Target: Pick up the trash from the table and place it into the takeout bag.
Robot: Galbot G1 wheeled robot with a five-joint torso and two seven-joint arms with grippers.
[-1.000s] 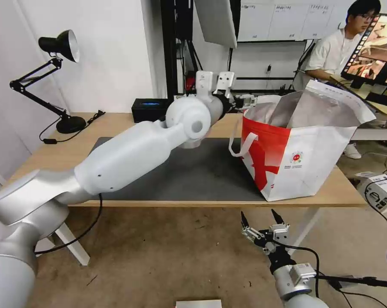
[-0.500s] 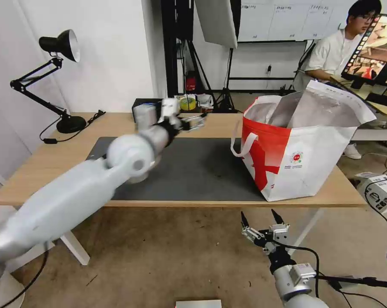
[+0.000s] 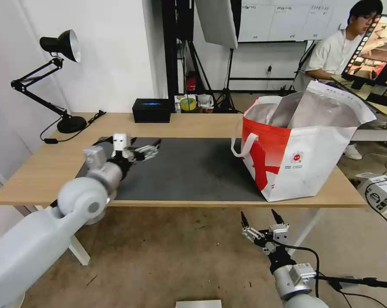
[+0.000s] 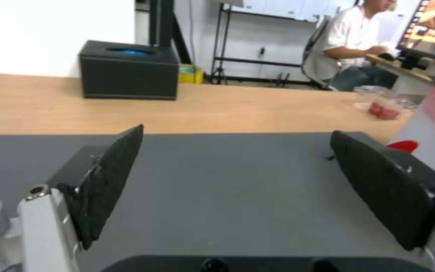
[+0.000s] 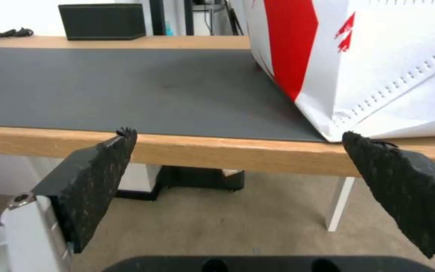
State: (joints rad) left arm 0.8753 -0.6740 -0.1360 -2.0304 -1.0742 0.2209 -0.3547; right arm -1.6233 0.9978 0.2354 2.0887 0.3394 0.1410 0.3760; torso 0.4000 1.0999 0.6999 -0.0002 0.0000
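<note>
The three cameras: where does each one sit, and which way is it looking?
Head view: high on the robot, looking down at the table, takeout bag, left end effector and right end effector.
Left wrist view: behind the open left end effector, facing across the mat to the black tissue box.
Right wrist view: in front of the table edge, behind the open right end effector.
All share the mat.

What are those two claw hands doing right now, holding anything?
Left gripper: open, empty, over the dark grey mat on the table.
Right gripper: open, empty, parked low in front of the table edge.
</note>
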